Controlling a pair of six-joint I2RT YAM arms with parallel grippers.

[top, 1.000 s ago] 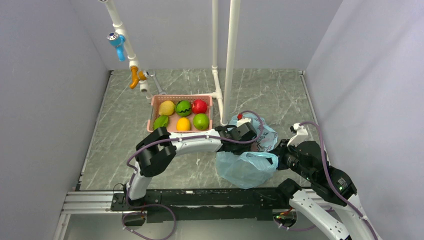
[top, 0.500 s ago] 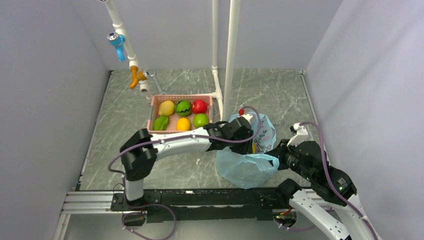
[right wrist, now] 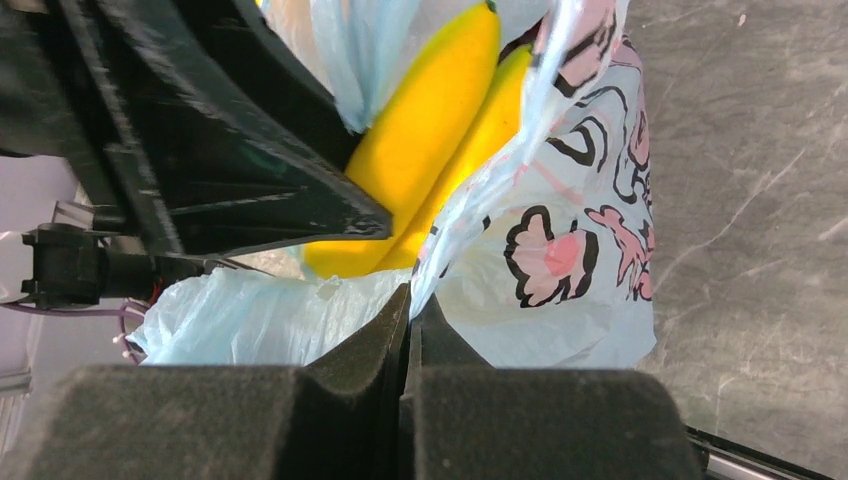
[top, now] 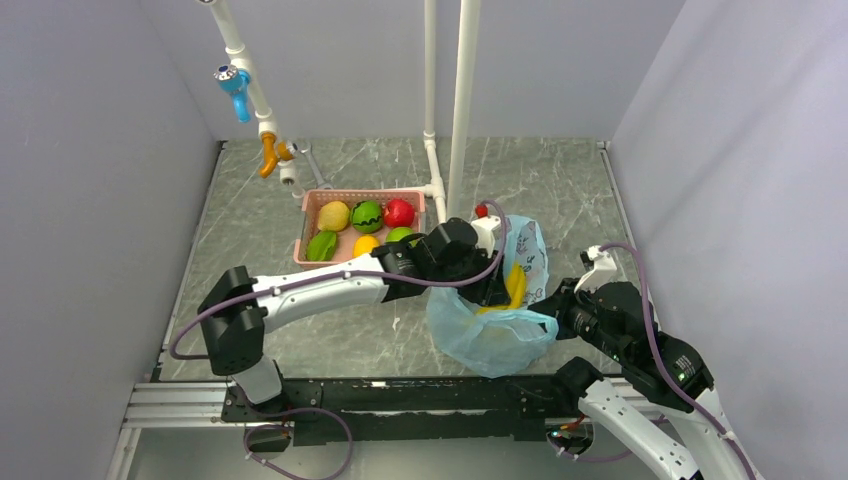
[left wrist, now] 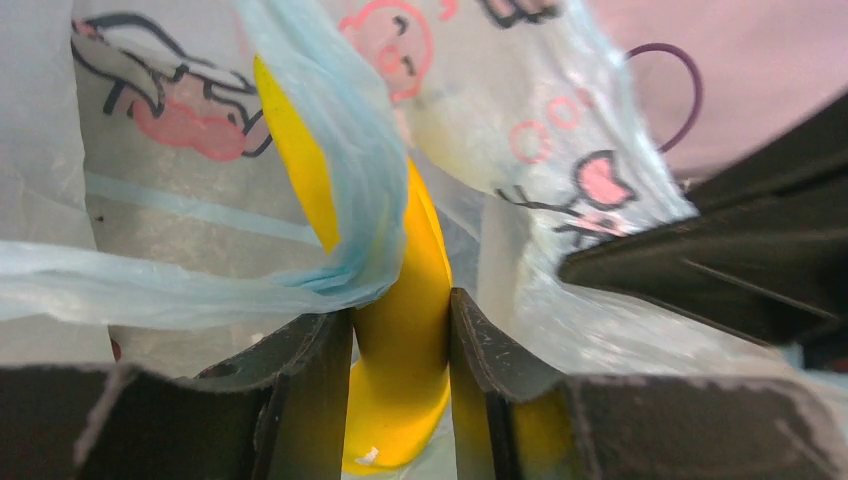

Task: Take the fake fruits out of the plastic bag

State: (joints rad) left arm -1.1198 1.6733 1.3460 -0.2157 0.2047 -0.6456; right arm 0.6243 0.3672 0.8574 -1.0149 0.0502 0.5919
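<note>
Left hand (left wrist: 400,340) clamps the bananas (left wrist: 415,250) at the mouth of the bag (top: 490,340) on the tabletop (top: 560,190). Right hand (right wrist: 408,320), closed, pinches what looks like the bag's rim. The left arm (top: 320,285) partly hides fruit (top: 366,216) in the basket (top: 360,193), and the bag's depths are unreadable.

We saw the top view evenly and softly lit from above, sharp throughout, with only faint shadows on the table (top: 570,190). In both wrist views, the dark fingers (left wrist: 300,400) at 6 o'clock were blurred; the plastic bag (left wrist: 150,290) glowed bright, slightly washed out.
</note>
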